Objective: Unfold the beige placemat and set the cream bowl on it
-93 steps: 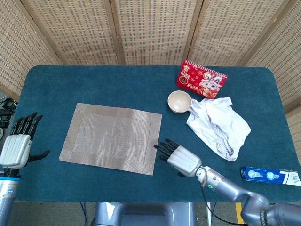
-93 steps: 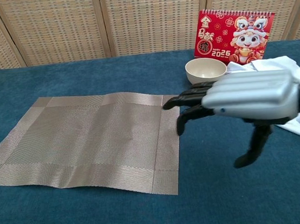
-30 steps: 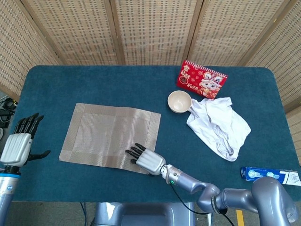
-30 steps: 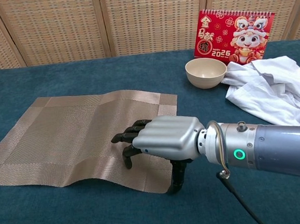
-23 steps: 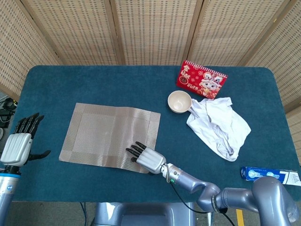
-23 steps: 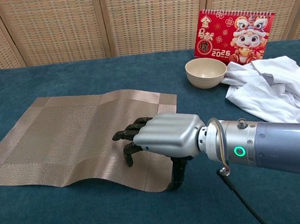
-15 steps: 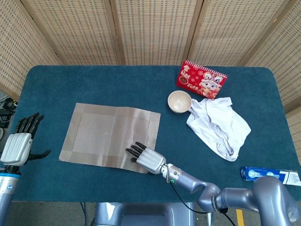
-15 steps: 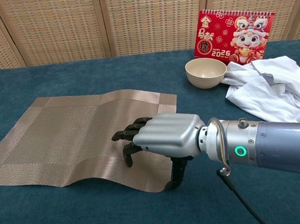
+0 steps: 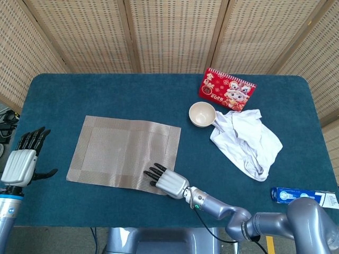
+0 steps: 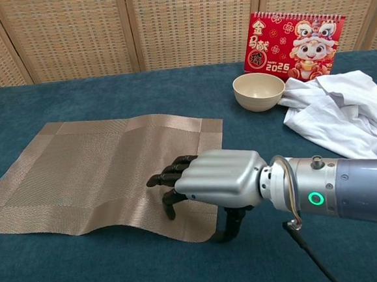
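The beige placemat (image 9: 127, 153) (image 10: 105, 167) lies unfolded and nearly flat on the left half of the blue table, with a slight ripple along its near edge. My right hand (image 9: 168, 182) (image 10: 211, 178) rests palm down on the mat's near right corner, its fingers spread on the weave and its thumb off the edge on the cloth; it holds nothing. The cream bowl (image 9: 202, 114) (image 10: 259, 91) stands upright at the back right, apart from the mat. My left hand (image 9: 21, 161) hovers open over the table's left edge, seen only in the head view.
A red desk calendar (image 9: 226, 90) (image 10: 297, 44) stands just behind the bowl. A crumpled white cloth (image 9: 246, 140) (image 10: 343, 112) lies right of the bowl, touching it. A blue and white tube (image 9: 304, 197) sits at the near right corner. Woven screens close off the back.
My right hand went from beside the mat's right edge onto its near right corner, then slid slightly toward the near edge. The mat's near edge rippled. Bowl and left hand stayed put.
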{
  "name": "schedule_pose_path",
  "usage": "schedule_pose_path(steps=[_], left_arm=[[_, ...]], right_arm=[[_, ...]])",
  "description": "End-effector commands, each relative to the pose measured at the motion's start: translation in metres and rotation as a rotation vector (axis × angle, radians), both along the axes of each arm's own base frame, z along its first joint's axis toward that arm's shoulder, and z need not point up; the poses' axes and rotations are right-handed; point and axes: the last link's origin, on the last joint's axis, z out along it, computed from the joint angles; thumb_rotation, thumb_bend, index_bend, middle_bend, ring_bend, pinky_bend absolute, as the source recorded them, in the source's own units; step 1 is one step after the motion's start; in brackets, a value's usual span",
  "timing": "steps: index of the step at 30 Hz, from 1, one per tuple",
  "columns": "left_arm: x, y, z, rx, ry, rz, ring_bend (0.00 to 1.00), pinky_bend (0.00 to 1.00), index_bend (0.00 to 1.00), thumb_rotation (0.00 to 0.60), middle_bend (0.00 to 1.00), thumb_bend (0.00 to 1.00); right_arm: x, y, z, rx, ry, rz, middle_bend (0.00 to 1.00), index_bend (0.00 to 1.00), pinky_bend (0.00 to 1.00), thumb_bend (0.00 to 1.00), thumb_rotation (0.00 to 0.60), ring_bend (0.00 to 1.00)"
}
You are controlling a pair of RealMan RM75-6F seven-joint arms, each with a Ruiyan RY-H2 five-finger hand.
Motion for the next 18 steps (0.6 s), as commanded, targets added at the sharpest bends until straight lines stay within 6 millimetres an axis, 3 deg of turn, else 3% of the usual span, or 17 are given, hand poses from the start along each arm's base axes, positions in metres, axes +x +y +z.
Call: schedule_pose_path(steps=[1,7,18], left_arm=[[0.0002,-0.0002,-0.0002,-0.001,0.000,-0.001,0.00,0.00,0.00,0.600,0.00,0.00],[0.0013,-0.0005,-0.0012,-0.005,0.003,-0.006,0.00,0.00,0.00,0.600,0.00,0.00],[0.0014,-0.0001,-0.0021,-0.008,0.006,-0.006,0.00,0.00,0.00,0.600,0.00,0.00]], right_arm=[[-0.0034,0.0008,0.0015,-0.002,0.007,0.002,0.02,0.36,0.00,0.44,0.600,0.00],[-0.0102,0.0017,0.0036,-0.006,0.017,0.002,0.02,0.40,0.00,0.52,0.600,0.00],[-0.0118,0.0030,0.0021,0.004,0.006,-0.006,0.03,0.45,0.00,0.56,0.600,0.00]])
